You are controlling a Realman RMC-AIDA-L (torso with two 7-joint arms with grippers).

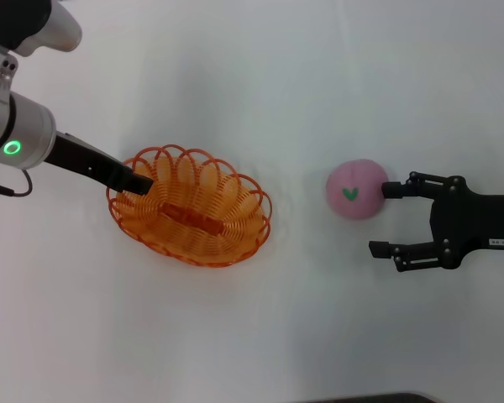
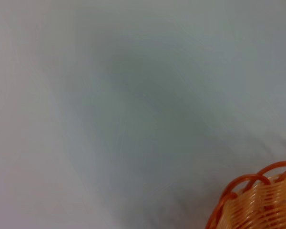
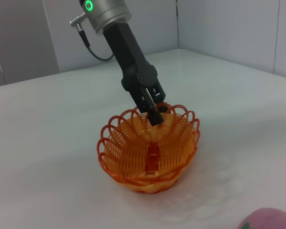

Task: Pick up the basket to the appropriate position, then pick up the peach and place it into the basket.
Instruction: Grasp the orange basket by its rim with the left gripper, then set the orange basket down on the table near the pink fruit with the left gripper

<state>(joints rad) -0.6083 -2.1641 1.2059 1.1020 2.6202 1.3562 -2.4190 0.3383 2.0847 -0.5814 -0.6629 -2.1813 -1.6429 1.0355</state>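
- Orange wire makes up the basket (image 1: 191, 206), seen against the white table (image 1: 319, 84); we take it as our landmark for everything else.
- Our left gripper (image 1: 139, 183) is at the basket's left end, its dark fingers down over the looped rim. In the right wrist view the left gripper (image 3: 152, 110) has one finger reaching inside the wall and the rim between the fingers, which are still closing on the basket (image 3: 149, 148).
- Whether the basket rests on the table or is lifted clear of it, we cannot tell.
- In the left wrist view only a corner of the basket (image 2: 257, 202) shows, with blurred table behind it.
- Well to the right of the basket, apart from it, lies the peach (image 1: 356, 190), pink, with its green leaf mark facing up toward our head camera.
- Our right gripper (image 1: 388, 220) is farther right of the basket again, just beyond the peach. Its fingers are spread wide and hold nothing.
- One fingertip of the right gripper touches or nearly touches the peach's right side; the other is off toward our body, clear of the fruit.
- In the right wrist view a sliver of the peach (image 3: 269, 219) shows at the near edge, the basket beyond it.
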